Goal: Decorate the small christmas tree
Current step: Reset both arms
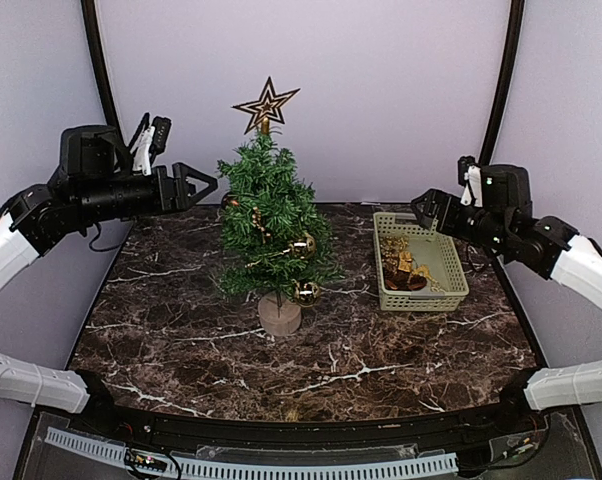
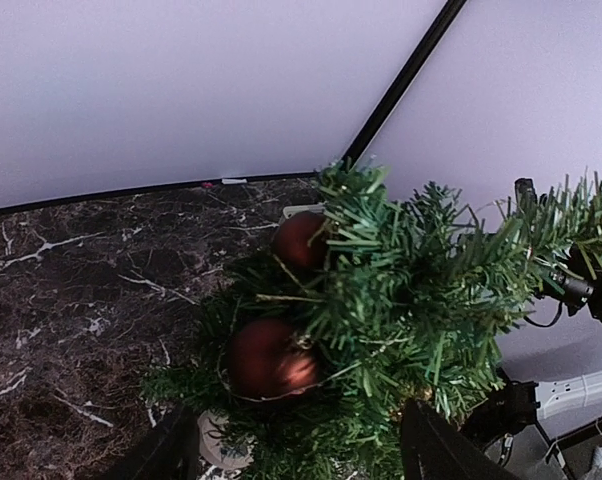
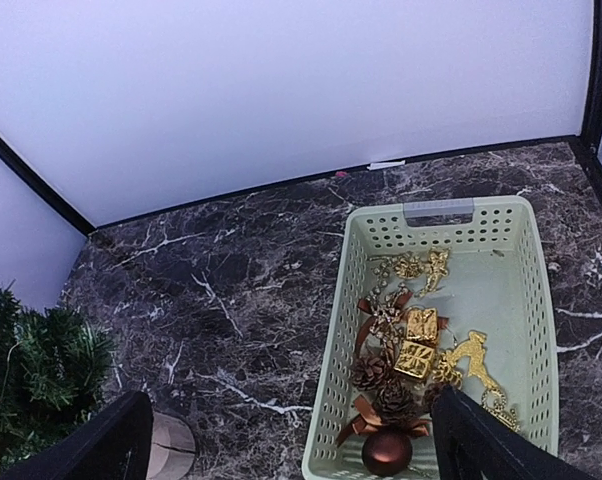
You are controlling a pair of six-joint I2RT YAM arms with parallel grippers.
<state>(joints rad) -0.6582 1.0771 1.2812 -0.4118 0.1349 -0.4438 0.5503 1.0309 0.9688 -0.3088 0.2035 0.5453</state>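
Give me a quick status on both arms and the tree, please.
Left end effector open, empty, beside tree. Right end effector open, empty, by basket. Tree upright, star and balls on. Nothing blocking.

Left wrist view: the tree [image 2: 411, 300] runs off the bottom and right edges, and branches hide most of its base [image 2: 219, 445]. Right wrist view: the basket [image 3: 343, 340] is cut off by the bottom edge.
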